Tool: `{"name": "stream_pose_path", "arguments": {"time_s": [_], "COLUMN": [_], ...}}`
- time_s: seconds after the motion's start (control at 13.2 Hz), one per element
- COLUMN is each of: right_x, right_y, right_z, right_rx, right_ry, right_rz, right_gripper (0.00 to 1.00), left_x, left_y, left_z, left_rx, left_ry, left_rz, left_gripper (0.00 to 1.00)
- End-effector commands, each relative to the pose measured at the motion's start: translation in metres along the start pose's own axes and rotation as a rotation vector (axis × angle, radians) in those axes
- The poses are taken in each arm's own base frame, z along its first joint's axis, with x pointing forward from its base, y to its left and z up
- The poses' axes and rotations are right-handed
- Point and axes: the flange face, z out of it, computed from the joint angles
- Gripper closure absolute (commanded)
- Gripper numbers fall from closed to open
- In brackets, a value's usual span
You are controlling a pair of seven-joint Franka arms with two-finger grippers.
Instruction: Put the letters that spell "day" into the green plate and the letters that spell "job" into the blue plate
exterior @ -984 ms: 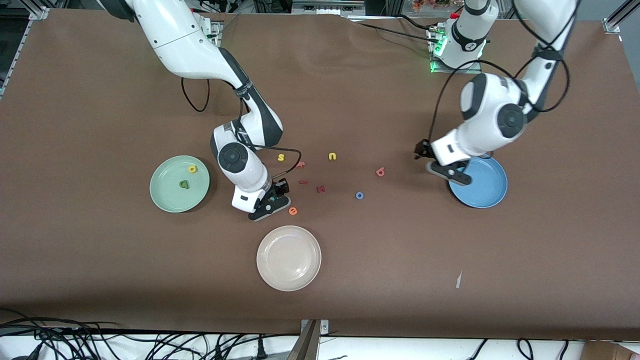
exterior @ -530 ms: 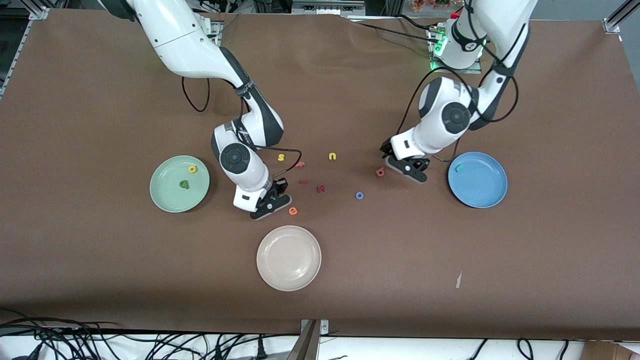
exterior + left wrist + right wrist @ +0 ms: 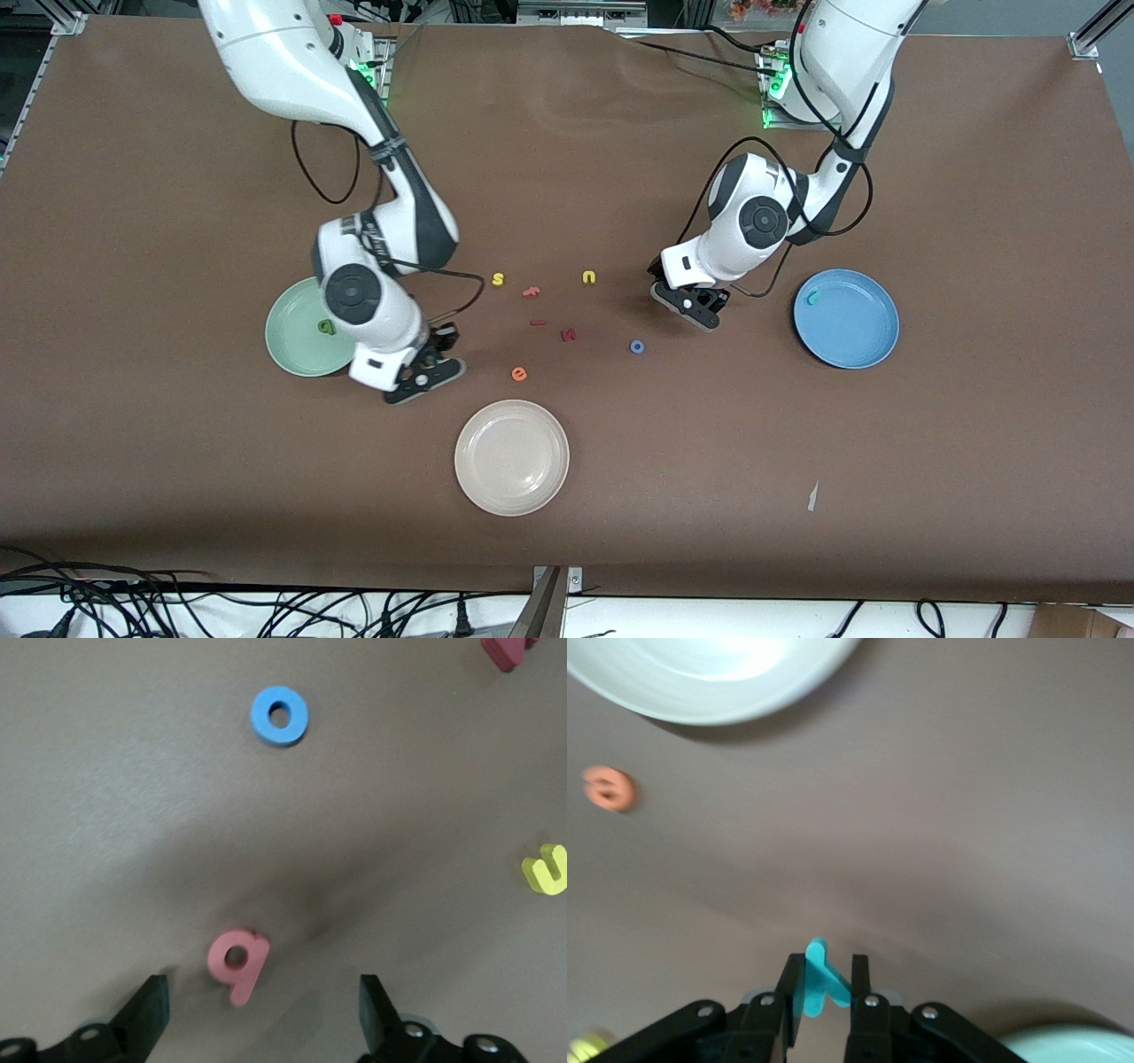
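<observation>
My right gripper (image 3: 423,377) is shut on the teal "y" (image 3: 822,988), over bare table beside the green plate (image 3: 292,350). The dark green "a" (image 3: 327,327) lies in that plate; the arm hides part of the plate and the "d". My left gripper (image 3: 264,1012) hangs open just above the salmon-pink "b" (image 3: 237,961), which lies flat between its fingers, untouched. In the front view that gripper (image 3: 697,310) covers the "b". The blue "o" (image 3: 637,346) lies on the table nearer to the front camera. The teal "j" (image 3: 812,298) rests in the blue plate (image 3: 855,341).
A cream-white plate (image 3: 511,457) sits nearest the front camera. Loose in the middle lie a yellow "s" (image 3: 498,279), a yellow "u" (image 3: 589,277), dark red letters (image 3: 568,335) and an orange "e" (image 3: 519,374).
My right gripper shut on the "y" and carried it toward the green plate. My left arm swung from over the blue plate, leaving the "j" there, to above the "b", jaws opening wide.
</observation>
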Motion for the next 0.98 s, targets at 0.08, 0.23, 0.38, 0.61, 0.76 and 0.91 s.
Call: {"name": "stream_pose_path", "arguments": {"time_s": [0.08,0.23,0.38,0.61,0.76,0.91], "right_x": [-0.039,-0.065,-0.094,-0.127,-0.142,-0.147], "right_y": [0.075,0.101,0.128,0.157,0.163,0.172], "right_z": [-0.015,-0.004,0.006,0.046,0.066,0.070], "right_rx": [-0.001,0.001,0.007,-0.024,-0.039,-0.036], "right_ry": [-0.136,-0.175,-0.210,-0.195,-0.179,-0.188], "right_rz": [0.016,0.047,0.062,0.083,0.095,0.128], "right_gripper": [0.86,0.86,0.86,0.84,0.70,0.01], "left_x": [0.013,0.013,0.013,0.013,0.012,0.012], "left_y": [0.007,0.007,0.005,0.006,0.004,0.003], "left_z": [0.004,0.004,0.004,0.005,0.006,0.006], "left_rx": [0.030,0.030,0.037,0.046,0.049,0.061], "left_ry": [0.013,0.013,0.012,0.007,0.005,0.000], "left_rz": [0.069,0.075,0.084,0.101,0.107,0.128], "left_gripper": [0.16,0.34,0.34,0.33,0.38,0.53]}}
